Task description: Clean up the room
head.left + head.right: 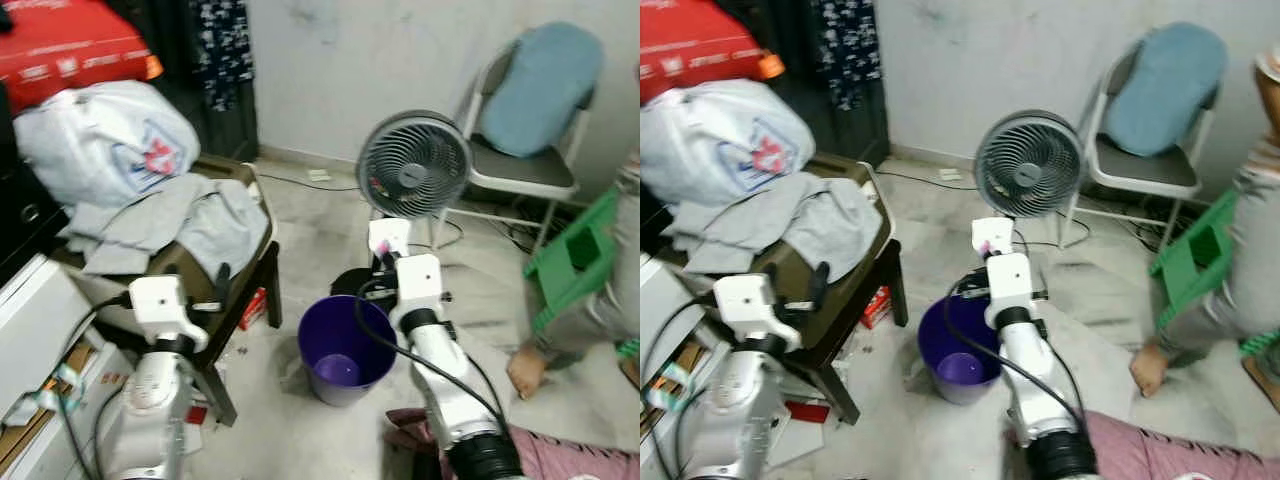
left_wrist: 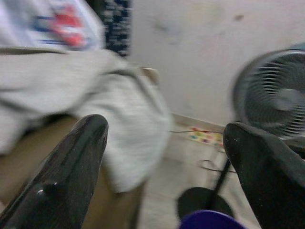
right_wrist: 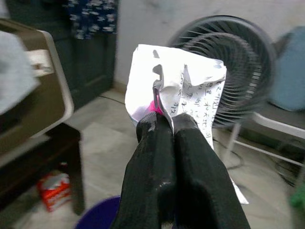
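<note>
The right gripper [image 3: 164, 121], jaws pinching a crumpled paper [image 3: 183, 90], is held up short of the purple bucket [image 1: 345, 350]; release looks next. The left gripper [image 2: 164, 157] waits, jaws spread.

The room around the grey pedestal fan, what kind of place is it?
Probably a cluttered room in a home: a grey pedestal fan on the tiled floor, a metal folding chair with a blue cushion, and grey clothes heaped on a dark low table.
</note>
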`<state>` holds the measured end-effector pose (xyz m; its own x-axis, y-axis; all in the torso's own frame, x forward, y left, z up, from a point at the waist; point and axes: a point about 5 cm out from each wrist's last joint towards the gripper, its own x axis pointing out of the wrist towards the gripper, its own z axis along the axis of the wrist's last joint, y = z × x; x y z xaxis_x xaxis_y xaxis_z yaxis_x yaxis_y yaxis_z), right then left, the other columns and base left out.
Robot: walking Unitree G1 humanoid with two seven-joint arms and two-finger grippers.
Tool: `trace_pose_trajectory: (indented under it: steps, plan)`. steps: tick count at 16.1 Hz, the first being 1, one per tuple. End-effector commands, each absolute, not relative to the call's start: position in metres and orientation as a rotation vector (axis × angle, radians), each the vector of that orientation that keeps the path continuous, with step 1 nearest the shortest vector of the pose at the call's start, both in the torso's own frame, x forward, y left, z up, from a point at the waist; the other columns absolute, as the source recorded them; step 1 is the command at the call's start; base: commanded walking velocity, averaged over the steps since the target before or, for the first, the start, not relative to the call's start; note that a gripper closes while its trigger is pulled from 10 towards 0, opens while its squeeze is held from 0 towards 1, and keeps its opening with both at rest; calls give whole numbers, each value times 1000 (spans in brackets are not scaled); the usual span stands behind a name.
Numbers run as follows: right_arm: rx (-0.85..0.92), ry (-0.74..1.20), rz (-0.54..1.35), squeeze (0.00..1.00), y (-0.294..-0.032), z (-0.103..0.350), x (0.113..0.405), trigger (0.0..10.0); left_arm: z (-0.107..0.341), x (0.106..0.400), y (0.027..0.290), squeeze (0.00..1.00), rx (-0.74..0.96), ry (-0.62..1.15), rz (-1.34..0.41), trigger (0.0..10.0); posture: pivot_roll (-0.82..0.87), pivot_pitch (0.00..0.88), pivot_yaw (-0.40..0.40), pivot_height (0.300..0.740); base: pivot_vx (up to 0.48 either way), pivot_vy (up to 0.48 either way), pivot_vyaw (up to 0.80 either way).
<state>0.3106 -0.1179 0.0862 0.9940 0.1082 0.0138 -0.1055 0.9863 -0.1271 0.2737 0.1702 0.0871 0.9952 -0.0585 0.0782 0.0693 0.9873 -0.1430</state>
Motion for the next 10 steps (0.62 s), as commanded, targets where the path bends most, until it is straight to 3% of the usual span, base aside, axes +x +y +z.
trace_pose_trajectory:
  steps: [1, 10]
  plan:
    - [-117, -17, 103, 0, -119, 86, 311, 10000, 90, 274, 172, 0, -141, -86, -65, 10000, -3, 30, -46, 740, 247, 0, 0]
    - [-109, -13, 102, 0, -119, 86, 312, 10000, 90, 274, 173, 0, -144, -89, -71, 10000, -2, 35, -47, 740, 281, 0, -46]
